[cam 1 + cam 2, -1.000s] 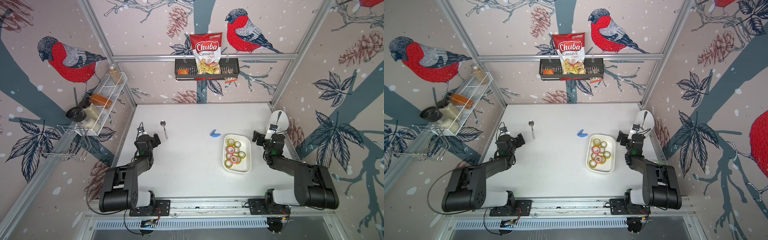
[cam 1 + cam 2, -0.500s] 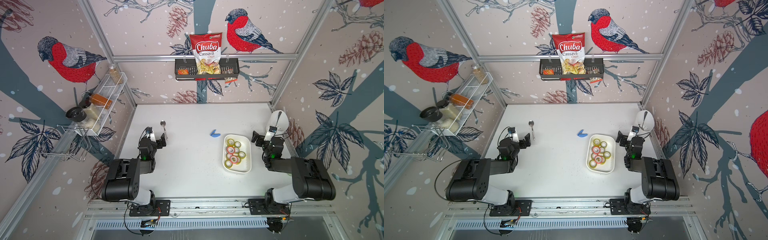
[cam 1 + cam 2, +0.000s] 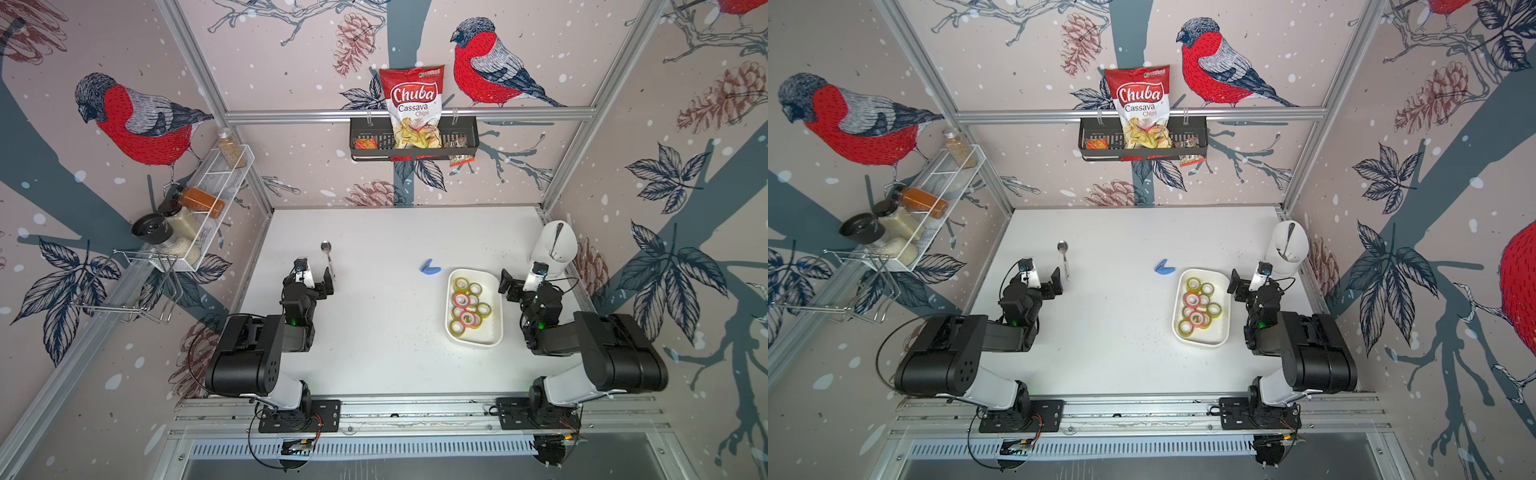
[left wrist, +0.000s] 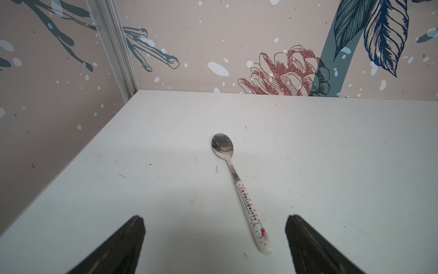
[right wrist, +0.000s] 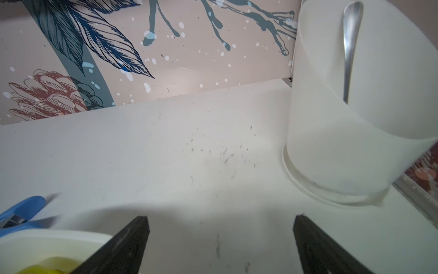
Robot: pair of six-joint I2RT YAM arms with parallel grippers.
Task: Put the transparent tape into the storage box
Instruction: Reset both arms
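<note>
The storage box (image 3: 474,342) sits right of centre in both top views, and the tape rolls (image 3: 468,307) lie heaped inside it, some overlapping. I see no loose roll anywhere on the table (image 3: 386,340), so the job looks finished or close to it. The hazards from here come from stray moves.

The right jaws are spread wide and grip nothing. They hang in the narrow gap between the upper right edge of the box and the tall white cup (image 5: 355,132). A sideways swing from there could shove the box and spill rolls over its rim. A swing the opposite way could tip the cup and the spoon in the cup (image 5: 350,47).

The left jaws, at left of centre in the top views, are also wide open and empty. In the left wrist view they straddle the handle end of the Hello Kitty spoon (image 4: 246,201). If they close now, they pick up nothing.

The blue clip (image 3: 430,268) lies just beyond the upper left corner of the box and could be mistaken for a target. Reaching back into the heap could also drag a roll out.
</note>
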